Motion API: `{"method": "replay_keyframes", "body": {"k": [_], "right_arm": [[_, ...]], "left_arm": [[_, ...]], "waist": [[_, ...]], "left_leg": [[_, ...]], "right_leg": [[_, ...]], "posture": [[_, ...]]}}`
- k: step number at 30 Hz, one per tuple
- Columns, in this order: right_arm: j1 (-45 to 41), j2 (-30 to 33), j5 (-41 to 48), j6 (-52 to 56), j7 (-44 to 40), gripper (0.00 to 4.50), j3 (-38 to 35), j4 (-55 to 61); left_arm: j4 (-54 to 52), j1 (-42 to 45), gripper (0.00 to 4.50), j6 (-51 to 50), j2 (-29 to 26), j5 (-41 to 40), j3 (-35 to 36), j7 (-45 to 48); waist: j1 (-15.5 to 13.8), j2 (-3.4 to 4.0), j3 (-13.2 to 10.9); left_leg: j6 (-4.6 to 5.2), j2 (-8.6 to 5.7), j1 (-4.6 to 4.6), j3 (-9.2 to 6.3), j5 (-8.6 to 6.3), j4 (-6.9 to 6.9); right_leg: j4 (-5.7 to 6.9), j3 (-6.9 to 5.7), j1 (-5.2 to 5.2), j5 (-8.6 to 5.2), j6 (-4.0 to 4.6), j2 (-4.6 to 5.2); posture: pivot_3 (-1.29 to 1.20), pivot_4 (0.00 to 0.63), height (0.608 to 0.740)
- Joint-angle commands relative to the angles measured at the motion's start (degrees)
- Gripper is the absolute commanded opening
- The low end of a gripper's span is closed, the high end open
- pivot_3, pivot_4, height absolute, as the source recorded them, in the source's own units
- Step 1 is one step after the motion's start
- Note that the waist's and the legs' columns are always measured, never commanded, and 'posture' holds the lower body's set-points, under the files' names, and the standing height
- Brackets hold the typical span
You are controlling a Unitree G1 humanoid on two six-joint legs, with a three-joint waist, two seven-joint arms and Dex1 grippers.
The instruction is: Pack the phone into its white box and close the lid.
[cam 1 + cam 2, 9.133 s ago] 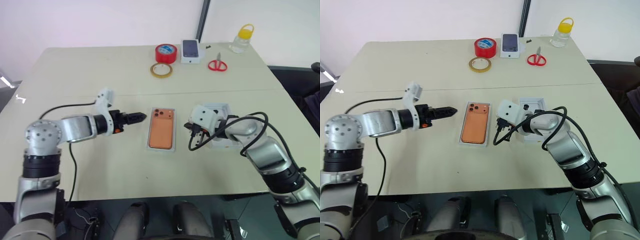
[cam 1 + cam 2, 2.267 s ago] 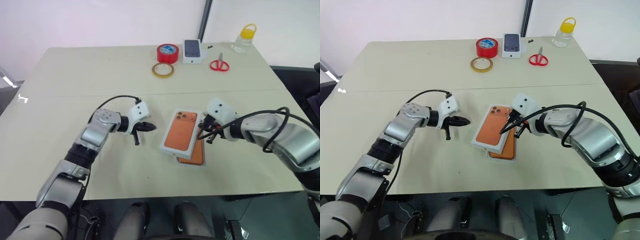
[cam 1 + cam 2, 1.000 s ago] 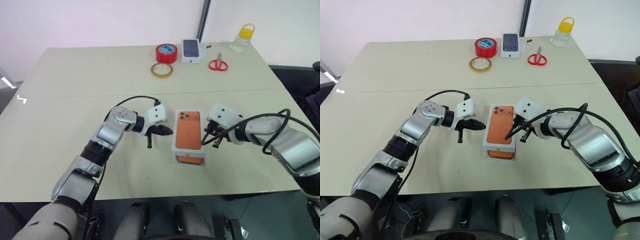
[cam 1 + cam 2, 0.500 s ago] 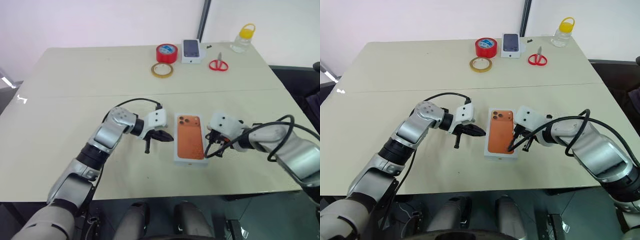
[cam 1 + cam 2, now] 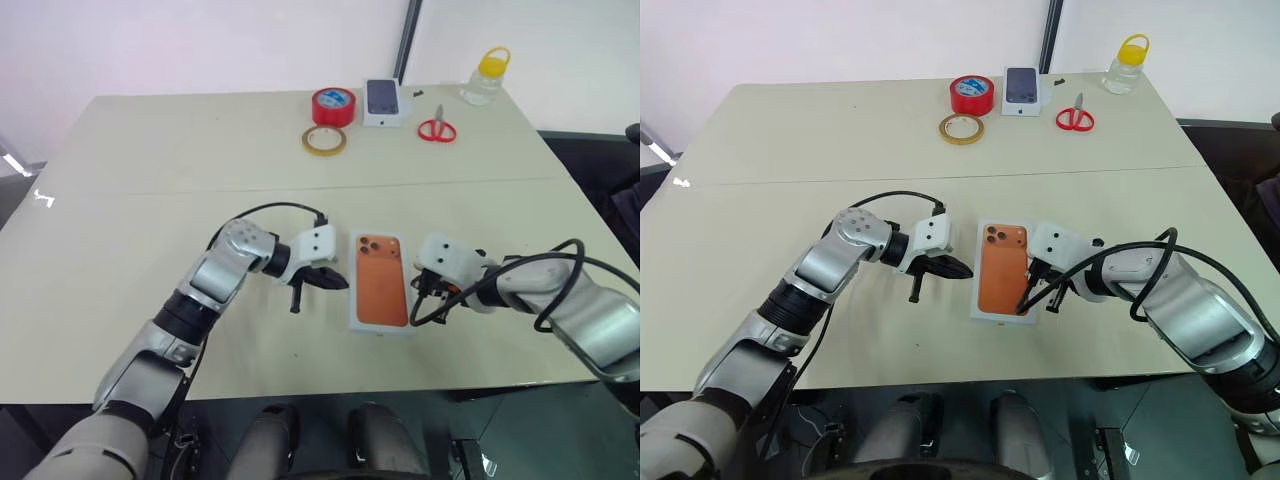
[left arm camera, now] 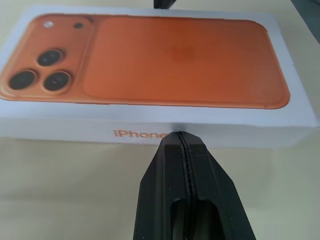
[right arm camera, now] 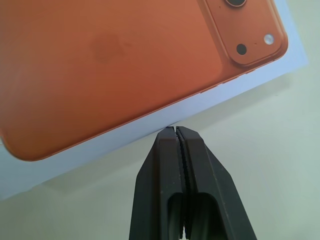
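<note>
The lid (image 5: 380, 279), white with an orange phone picture on top, lies flat and square on the table (image 5: 150, 200) between my two grippers. It covers the white box and the phone, so both are hidden. My left gripper (image 5: 343, 283) is shut and empty, its tip (image 6: 181, 136) right at the lid's lettered long side. My right gripper (image 5: 1024, 304) is shut and empty too, its tip (image 7: 176, 130) at the lid's opposite long edge, near its middle.
Along the far edge of the table stand a red tape roll (image 5: 333, 105), a thin tape ring (image 5: 325, 140), a small white box picturing a dark phone (image 5: 383, 101), red scissors (image 5: 436, 129) and a yellow-capped jar (image 5: 483, 76).
A second ago the lid sat shifted, with a white side showing at its near end. Now it lies square and flat. Both grippers have drawn slightly back toward the near edge.
</note>
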State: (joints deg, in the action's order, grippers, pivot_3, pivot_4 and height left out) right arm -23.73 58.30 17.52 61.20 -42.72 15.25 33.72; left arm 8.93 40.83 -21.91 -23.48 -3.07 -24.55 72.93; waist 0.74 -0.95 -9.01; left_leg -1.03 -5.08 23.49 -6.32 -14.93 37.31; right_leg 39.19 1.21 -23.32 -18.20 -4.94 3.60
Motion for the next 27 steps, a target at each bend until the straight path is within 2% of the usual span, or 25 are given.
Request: {"method": "replay_keyframes", "body": {"k": [1, 8, 11, 14, 18, 24, 27], "right_arm": [[-0.17, 0.09, -0.26, -1.29, -0.68, 0.05, -0.22, 2.95], [1.35, 3.12, -0.03, -3.77, -2.85, 0.05, -5.69, 1.67], [5.67, 3.88, 4.12, -7.44, -7.30, 0.05, -13.23, 3.49], [8.74, 2.97, 8.08, -7.86, -9.57, 0.05, -16.45, 6.37], [11.04, 0.46, 8.48, -7.07, -7.48, 0.05, -12.48, 9.16], [13.65, -1.79, 2.82, -5.53, -1.36, 0.05, -3.44, 6.79], [13.44, -2.21, 2.45, -5.87, -0.17, 0.05, -4.71, 6.46]], "left_arm": [[-1.99, -0.16, 0.00, 1.42, -0.29, 0.18, -0.84, 0.23], [0.40, 2.73, 0.00, -2.65, 0.90, -4.71, 5.49, -2.33], [2.19, 5.72, 0.00, -5.21, 3.25, -7.56, 9.48, -5.32], [5.44, 7.63, 0.00, -4.03, 5.50, -5.54, 8.51, -8.65], [11.84, 8.91, 0.00, -0.07, 8.00, -0.02, 3.30, -11.31], [18.37, 8.91, 0.00, 3.48, 10.25, 5.90, -2.34, -12.85], [18.85, 8.75, 0.00, 3.83, 11.33, 4.84, -0.14, -14.28]], "waist": [[0.02, 0.00, 0.00], [-0.10, 0.00, 0.00], [-0.24, -0.03, -0.02], [-0.26, -0.04, -0.02], [0.06, -0.05, -0.01], [-0.17, -0.10, 0.07], [-0.22, -0.28, 0.23]], "left_leg": [[0.00, 0.00, 0.00, 0.00, 0.00, 0.00], [0.00, 0.00, 0.00, 0.00, 0.00, 0.01], [0.01, 0.00, 0.00, 0.00, -0.01, 0.02], [0.03, 0.00, 0.00, -0.01, -0.02, 0.07], [0.04, 0.00, -0.08, 0.00, -0.02, 0.06], [0.02, -0.01, -0.07, -0.01, -0.01, 0.10], [0.02, 0.00, -0.30, -0.06, -0.02, 0.07]], "right_leg": [[0.00, 0.00, 0.00, 0.00, 0.00, 0.00], [0.00, -0.01, 0.00, 0.00, 0.00, 0.00], [0.00, -0.02, 0.02, 0.00, 0.00, 0.00], [-0.04, -0.06, 0.10, 0.00, -0.02, 0.00], [-0.02, -0.05, 0.15, 0.00, -0.03, -0.01], [0.01, -0.04, 0.16, 0.00, -0.03, 0.00], [-0.08, -0.08, 0.44, 0.00, -0.03, 0.00]], "posture": [[0.00, 0.150, 0.740], [0.00, 0.150, 0.740], [0.00, 0.150, 0.740], [0.00, 0.150, 0.740], [0.00, 0.150, 0.740], [0.00, 0.150, 0.740], [0.00, 0.150, 0.740]]}}
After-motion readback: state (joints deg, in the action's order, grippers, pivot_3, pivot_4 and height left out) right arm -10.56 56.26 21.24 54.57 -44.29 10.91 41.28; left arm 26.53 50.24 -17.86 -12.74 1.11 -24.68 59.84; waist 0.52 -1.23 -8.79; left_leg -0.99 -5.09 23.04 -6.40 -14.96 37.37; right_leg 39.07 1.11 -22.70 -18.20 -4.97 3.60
